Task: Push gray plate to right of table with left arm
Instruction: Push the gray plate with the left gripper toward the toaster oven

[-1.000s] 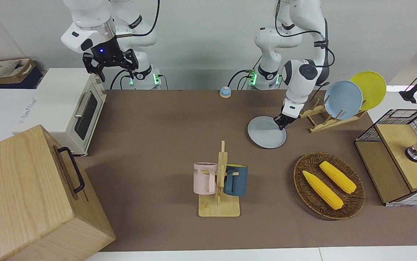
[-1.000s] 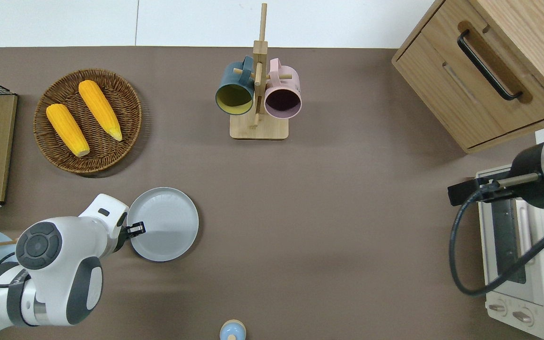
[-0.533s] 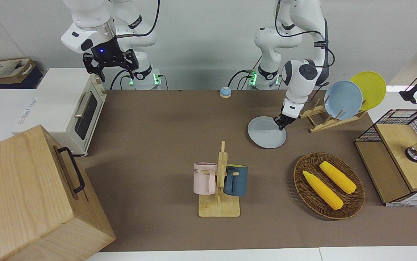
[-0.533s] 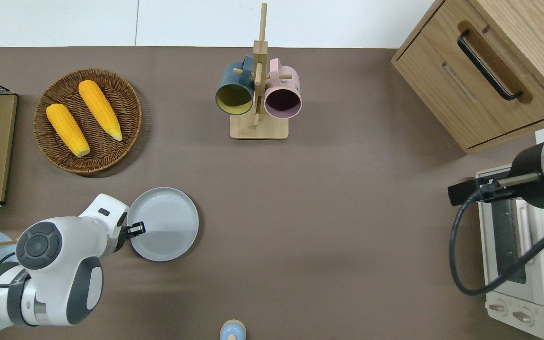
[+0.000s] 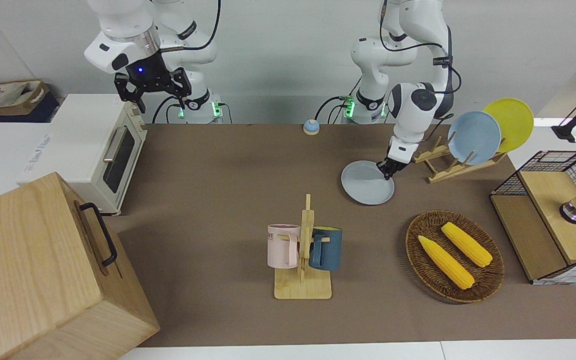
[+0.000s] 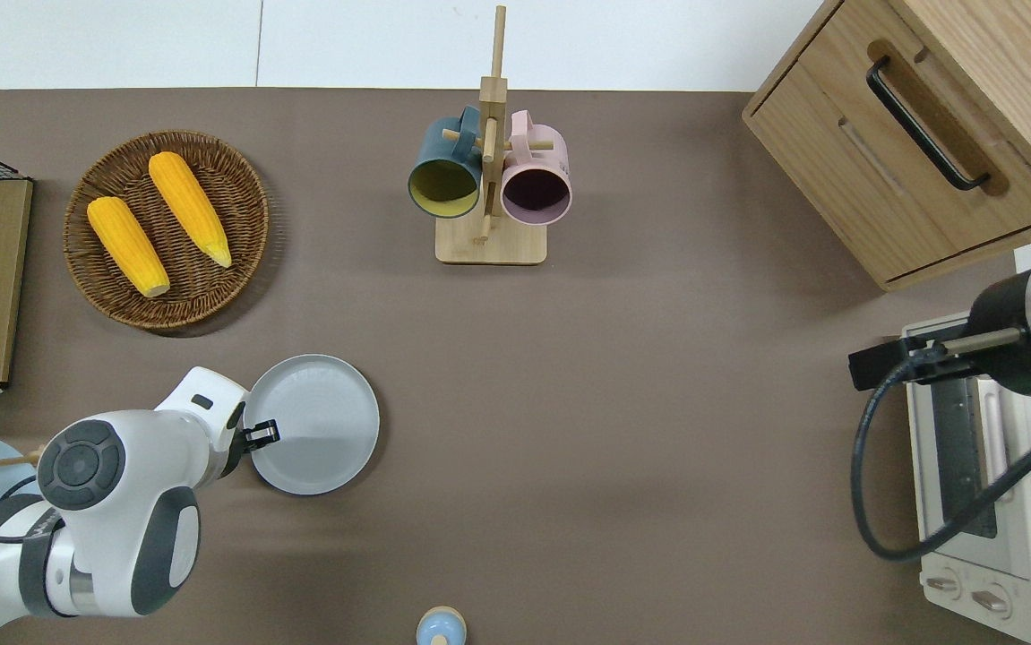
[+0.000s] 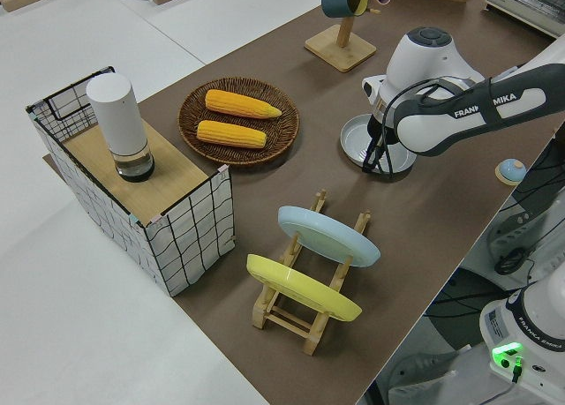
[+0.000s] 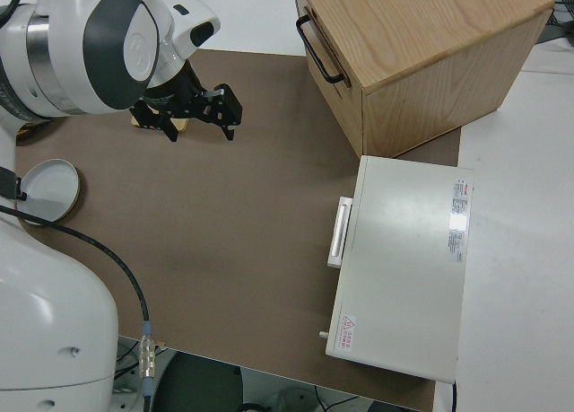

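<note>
The gray plate (image 5: 365,185) lies flat on the brown table (image 5: 227,170), toward the left arm's end; it also shows in the overhead view (image 6: 318,425) and the left side view (image 7: 357,138). My left gripper (image 5: 387,172) is down at the plate's edge on the left arm's side, its tips just inside the rim (image 6: 266,434). Its fingers look shut and hold the plate's rim. My right gripper (image 5: 160,100) is parked and open.
A mug rack (image 5: 303,250) with a pink and a blue mug stands farther from the robots. A wicker basket (image 5: 420,260) holds two corn cobs. A wooden rack holds a light-blue plate (image 5: 474,137) and a yellow plate (image 5: 513,122). A toaster oven (image 5: 102,150) and wooden box (image 5: 42,270) stand at the right arm's end.
My left gripper and the gray plate have slid a very little toward the right arm's end of the table. The right arm has not moved.
</note>
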You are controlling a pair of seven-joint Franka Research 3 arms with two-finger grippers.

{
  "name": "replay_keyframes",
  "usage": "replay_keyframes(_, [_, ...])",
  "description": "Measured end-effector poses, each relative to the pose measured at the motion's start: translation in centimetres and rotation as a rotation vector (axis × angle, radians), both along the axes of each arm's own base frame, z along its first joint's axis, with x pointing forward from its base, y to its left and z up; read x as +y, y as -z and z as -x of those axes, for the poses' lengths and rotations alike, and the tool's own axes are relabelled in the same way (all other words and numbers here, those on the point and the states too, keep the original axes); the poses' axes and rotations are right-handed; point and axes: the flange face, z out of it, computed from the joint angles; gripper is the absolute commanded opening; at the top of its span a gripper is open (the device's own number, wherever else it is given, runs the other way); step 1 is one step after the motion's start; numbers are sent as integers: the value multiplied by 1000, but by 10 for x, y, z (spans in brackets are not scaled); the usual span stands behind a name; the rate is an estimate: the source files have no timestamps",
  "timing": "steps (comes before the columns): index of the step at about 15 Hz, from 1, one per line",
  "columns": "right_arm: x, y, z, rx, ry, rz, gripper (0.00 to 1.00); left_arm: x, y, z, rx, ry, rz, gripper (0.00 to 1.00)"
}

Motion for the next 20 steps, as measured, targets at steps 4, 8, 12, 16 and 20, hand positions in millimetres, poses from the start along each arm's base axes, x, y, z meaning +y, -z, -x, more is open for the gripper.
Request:
replay_keyframes(4, [0,0,0,0,0,0,983,-15,1,-2,0,-31,1,0])
replay_keyframes(8, [0,0,0,0,0,0,983,-44,0,-7,-4,-75,7,0])
replay_keyframes(12, [0,0,0,0,0,0,983,-84,0,-9,-8,-127,17,0])
replay_keyframes(16, [0,0,0,0,0,0,983,-135,0,-2,-15,-184,32,0])
replay_keyframes(20, [0,0,0,0,0,0,983,-183,0,7,-16,-233,47,0])
